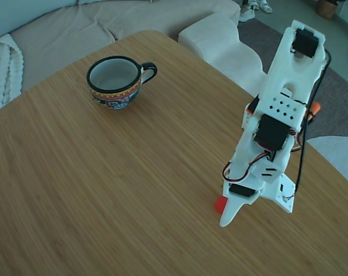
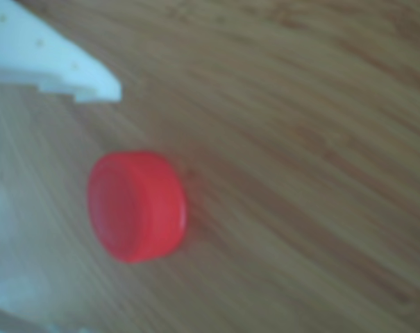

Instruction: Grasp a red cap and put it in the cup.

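Bamboo table (image 1: 104, 190) under me, and my end effector (image 1: 226, 214) is down at the red cap (image 2: 137, 206), fingers spread either side with nothing gripped. Close off-centre and I reckon the cap squirts away, with the cup (image 1: 116, 82) well apart across the table.

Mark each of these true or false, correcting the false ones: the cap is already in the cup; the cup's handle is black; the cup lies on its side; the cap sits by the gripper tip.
1. The red cap is in the cup. False: it lies on the table.
2. The cup's handle is black. True.
3. The cup lies on its side. False: it stands upright.
4. The cap sits by the gripper tip. True.
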### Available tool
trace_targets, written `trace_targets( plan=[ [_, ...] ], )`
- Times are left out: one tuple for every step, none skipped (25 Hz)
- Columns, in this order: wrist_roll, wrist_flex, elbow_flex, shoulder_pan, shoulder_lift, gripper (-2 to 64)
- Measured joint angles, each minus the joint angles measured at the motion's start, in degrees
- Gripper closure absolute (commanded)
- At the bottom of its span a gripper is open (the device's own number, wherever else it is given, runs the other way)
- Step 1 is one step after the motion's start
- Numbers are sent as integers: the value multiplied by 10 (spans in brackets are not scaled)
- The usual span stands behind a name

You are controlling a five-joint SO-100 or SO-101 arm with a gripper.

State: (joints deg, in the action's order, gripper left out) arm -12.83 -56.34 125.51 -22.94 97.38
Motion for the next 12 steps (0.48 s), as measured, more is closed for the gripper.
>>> trace_targets(
  plan=[
    [0, 0, 0, 0, 0, 169],
    [0, 2, 4, 0, 0, 169],
    [0, 4, 7, 0, 0, 169],
    [0, 7, 9, 0, 0, 169],
    [0, 10, 13, 0, 0, 169],
    [0, 7, 14, 0, 0, 169],
    [0, 10, 13, 0, 0, 169],
    [0, 11, 13, 0, 0, 169],
    [0, 9, 14, 0, 0, 169],
    [0, 10, 14, 0, 0, 169],
    [0, 15, 14, 0, 0, 170],
    [4, 21, 14, 0, 0, 170]
  ],
)
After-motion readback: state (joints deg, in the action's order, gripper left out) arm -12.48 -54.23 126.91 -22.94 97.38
